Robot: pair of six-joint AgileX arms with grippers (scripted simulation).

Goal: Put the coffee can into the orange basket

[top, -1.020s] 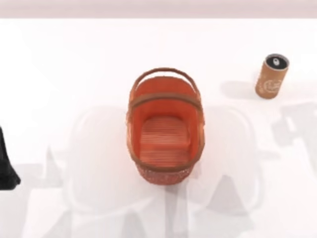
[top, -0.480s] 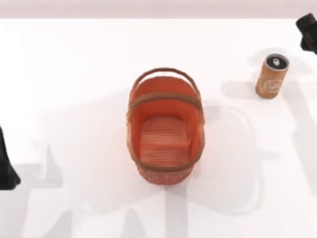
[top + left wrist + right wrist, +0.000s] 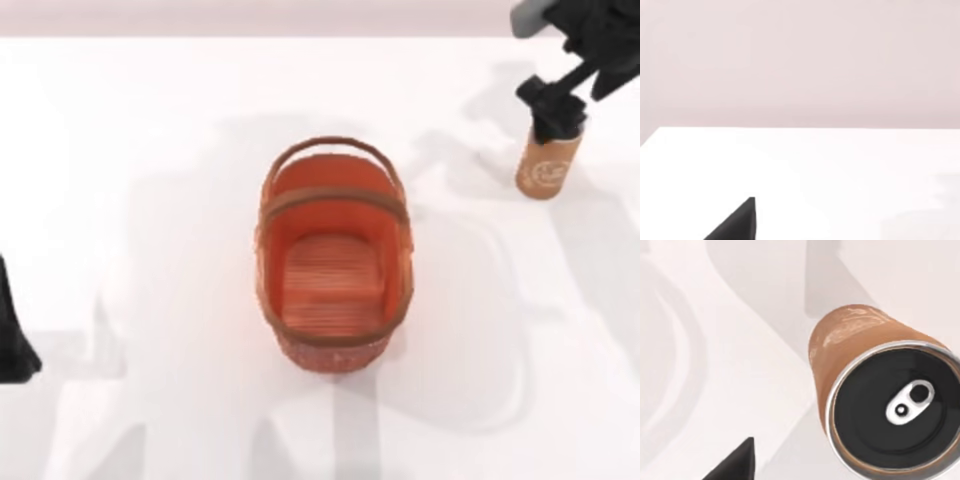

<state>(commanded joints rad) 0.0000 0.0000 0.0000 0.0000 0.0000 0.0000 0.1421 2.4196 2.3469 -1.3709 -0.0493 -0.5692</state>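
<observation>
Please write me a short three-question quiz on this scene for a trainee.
1. True or false: the coffee can already lies inside the orange basket.
2. Which gripper is over the can? A) left gripper B) right gripper
3. Fill in: the can stands toward the table's ____ side in the top view.

Key: 1. False; it stands upright on the table, apart from the basket. 2. B; the left arm is parked at the left edge. 3. right.

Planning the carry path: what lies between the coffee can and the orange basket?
Only bare table between coffee can and orange basket, per the top view.
</observation>
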